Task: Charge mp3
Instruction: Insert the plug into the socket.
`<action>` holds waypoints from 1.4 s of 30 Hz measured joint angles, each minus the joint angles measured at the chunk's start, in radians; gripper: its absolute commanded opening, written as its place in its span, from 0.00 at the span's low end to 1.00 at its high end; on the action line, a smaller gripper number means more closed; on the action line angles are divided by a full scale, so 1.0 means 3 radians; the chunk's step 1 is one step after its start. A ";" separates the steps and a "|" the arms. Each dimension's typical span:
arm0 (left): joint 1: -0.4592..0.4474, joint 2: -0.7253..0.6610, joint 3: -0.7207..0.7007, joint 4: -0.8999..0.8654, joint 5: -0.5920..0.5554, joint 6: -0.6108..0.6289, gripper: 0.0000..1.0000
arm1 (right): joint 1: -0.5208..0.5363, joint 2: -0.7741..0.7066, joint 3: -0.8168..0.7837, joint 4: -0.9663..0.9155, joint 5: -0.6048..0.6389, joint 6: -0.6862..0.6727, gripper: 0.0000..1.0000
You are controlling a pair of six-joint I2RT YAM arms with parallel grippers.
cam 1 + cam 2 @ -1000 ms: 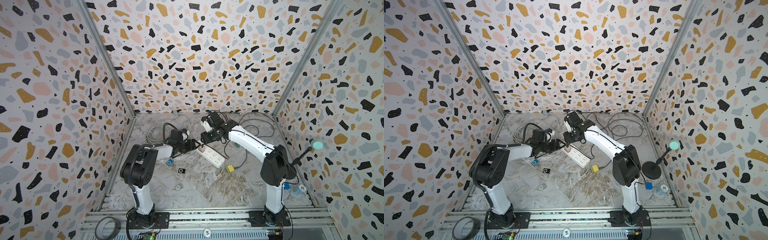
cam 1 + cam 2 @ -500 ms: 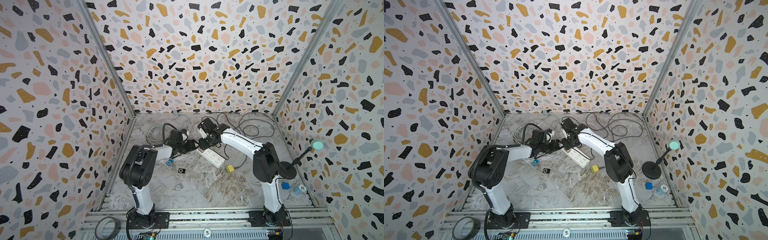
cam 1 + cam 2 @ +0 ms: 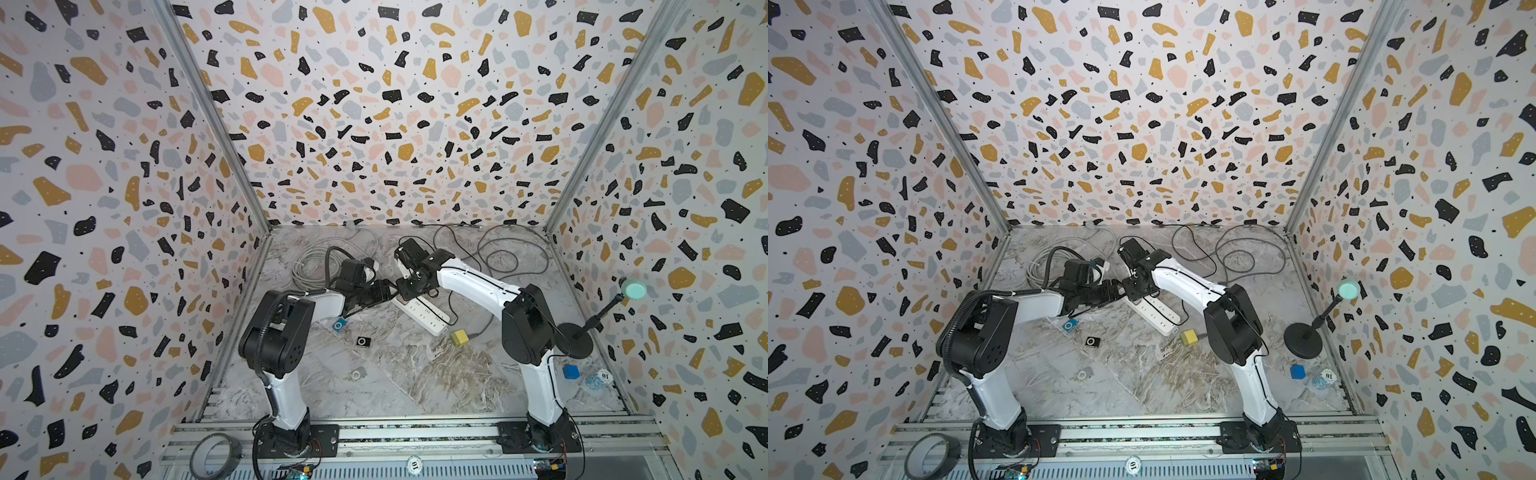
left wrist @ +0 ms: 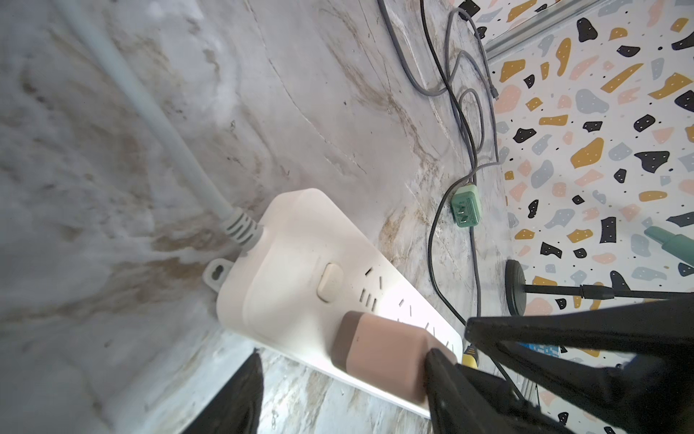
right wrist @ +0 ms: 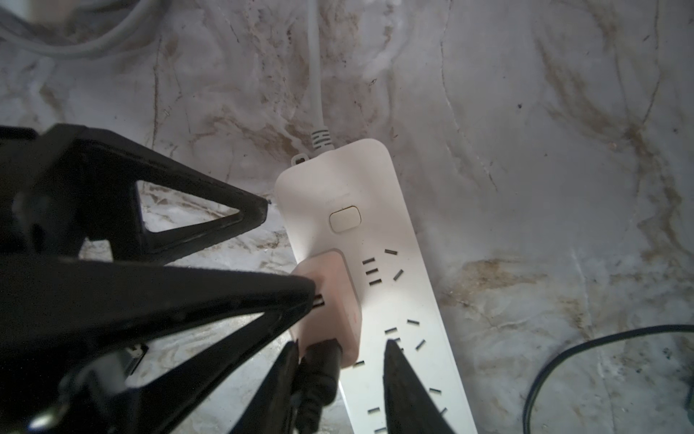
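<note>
three small players lie on the bench (image 3: 415,386) left of its middle. a blue mp3 (image 3: 339,324) is nearest the left arm (image 3: 320,301), a black mp3 (image 3: 363,341) lies just beside it toward the front edge, and a pale mp3 (image 3: 356,375) lies nearer that edge again. we cannot tell which one is to be charged, nor whether any is wired up; none sits between any jaws.

moving right, the left jaws stand parted. in the right wrist view one fingertip (image 5: 296,291) rests against the side of the pink adapter (image 5: 334,285). the other hangs clear off the long edge of the power strip (image 5: 375,180), level with its switch (image 5: 344,220). the adapter sits on the strip just beside that switch.

out of the adapter's top comes a black usb plug (image 5: 319,360). its long axis runs up from the strip, straight toward the right jaws. those jaws straddle the plug across its width, closing: one pad touches it, the other stands off over the strip's sockets.

we judge the right arm (image 3: 469,286) the one to act, since the plug lies directly between its jaws. it must pinch across the plug and work up or down, square to the strip's top, while the left fingertip braces the adapter from the side.
</note>
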 measured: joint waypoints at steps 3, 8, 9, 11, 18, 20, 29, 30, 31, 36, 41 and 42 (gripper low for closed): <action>0.0000 0.0000 -0.0022 0.0046 0.0008 0.0001 0.64 | 0.0025 0.0006 -0.0014 -0.0015 0.0027 -0.0019 0.36; 0.0000 -0.0017 -0.0089 0.0146 0.0019 0.0003 0.62 | 0.0066 0.0006 -0.0164 -0.0006 0.0041 -0.0032 0.36; 0.0000 -0.0019 -0.0106 0.0169 0.0020 0.0003 0.61 | 0.0069 0.0006 -0.0212 -0.0008 0.0047 -0.0031 0.36; 0.0000 -0.0020 -0.0125 0.0210 0.0024 0.0001 0.60 | 0.0066 0.0006 -0.0286 -0.0024 0.0064 -0.0029 0.36; -0.0006 -0.0019 -0.0141 0.0268 0.0025 0.0029 0.58 | 0.0053 0.0008 -0.0310 -0.0010 0.0074 -0.0028 0.36; -0.0010 -0.0017 -0.0141 0.0280 0.0023 0.0039 0.56 | 0.0053 0.0006 -0.0310 0.0009 0.0070 -0.0027 0.36; -0.0024 -0.0003 -0.0155 0.0365 0.0025 0.0053 0.48 | 0.0008 -0.0036 -0.0310 0.0203 -0.0100 0.0065 0.37; -0.0027 0.0003 -0.0155 0.0380 0.0028 0.0053 0.48 | -0.0003 -0.0046 -0.0310 0.0216 -0.0121 0.0081 0.37; -0.0029 0.0006 -0.0155 0.0390 0.0027 0.0053 0.47 | -0.0011 -0.0060 -0.0310 0.0224 -0.0139 0.0093 0.37; -0.0033 0.0014 -0.0155 0.0409 0.0027 0.0066 0.48 | -0.0050 -0.0127 -0.0310 0.0249 -0.0195 0.0146 0.38; -0.0031 0.0017 -0.0153 0.0388 0.0005 0.0050 0.65 | -0.0070 -0.0169 -0.0310 0.0317 -0.0193 0.0191 0.45; -0.0032 0.0015 -0.0139 0.0351 -0.0006 0.0029 0.70 | -0.0075 -0.0183 -0.0310 0.0326 -0.0192 0.0200 0.47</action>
